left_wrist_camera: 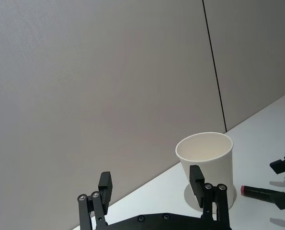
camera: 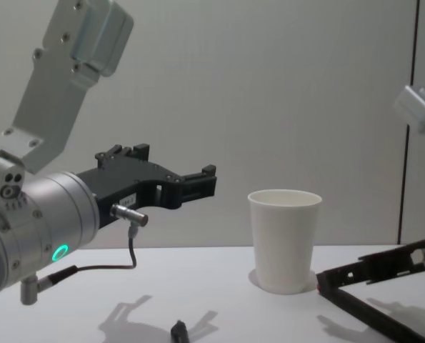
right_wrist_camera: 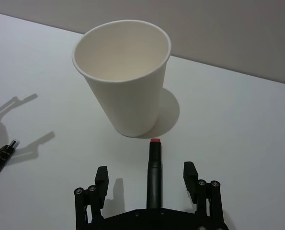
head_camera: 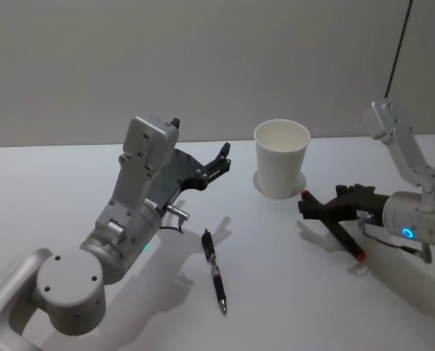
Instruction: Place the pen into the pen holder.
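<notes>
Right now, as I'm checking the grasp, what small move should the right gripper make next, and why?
Probably lower the right gripper a little, then close it: its fingers stand open either side of the black pen with a red tip, which points at the white paper cup just ahead. The left gripper hovers open, raised left of the cup.

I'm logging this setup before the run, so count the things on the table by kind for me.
Pens: 2, a black pen lying loose on the table and a red-tipped pen between the right gripper's open fingers.
Paper cups: 1, the white pen holder.
Total: 3.
</notes>
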Controlling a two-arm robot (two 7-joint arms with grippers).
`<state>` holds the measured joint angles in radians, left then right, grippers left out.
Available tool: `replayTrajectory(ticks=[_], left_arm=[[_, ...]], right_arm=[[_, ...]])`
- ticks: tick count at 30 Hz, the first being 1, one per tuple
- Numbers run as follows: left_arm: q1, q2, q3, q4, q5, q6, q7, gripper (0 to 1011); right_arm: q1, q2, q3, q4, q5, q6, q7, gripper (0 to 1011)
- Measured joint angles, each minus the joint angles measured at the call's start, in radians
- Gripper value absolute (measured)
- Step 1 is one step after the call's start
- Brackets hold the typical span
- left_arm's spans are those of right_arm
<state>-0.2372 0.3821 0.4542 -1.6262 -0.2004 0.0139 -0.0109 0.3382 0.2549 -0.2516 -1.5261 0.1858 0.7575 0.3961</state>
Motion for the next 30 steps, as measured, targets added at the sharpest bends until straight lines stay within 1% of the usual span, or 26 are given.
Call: replayTrajectory(ticks=[14,30], left_arm=[[0.000,0.000,0.000,0.000,0.000,0.000,0.000,1001],[0.000,0.000,0.000,0.000,0.000,0.000,0.000,1001]], right_arm=[[-0.001,-0.006,-0.014,0.020,-0.010,0.010,-0.005,1000],[-0.012,-0.004,-0.016,0.023,-0.008,0.011,-0.017,1000]])
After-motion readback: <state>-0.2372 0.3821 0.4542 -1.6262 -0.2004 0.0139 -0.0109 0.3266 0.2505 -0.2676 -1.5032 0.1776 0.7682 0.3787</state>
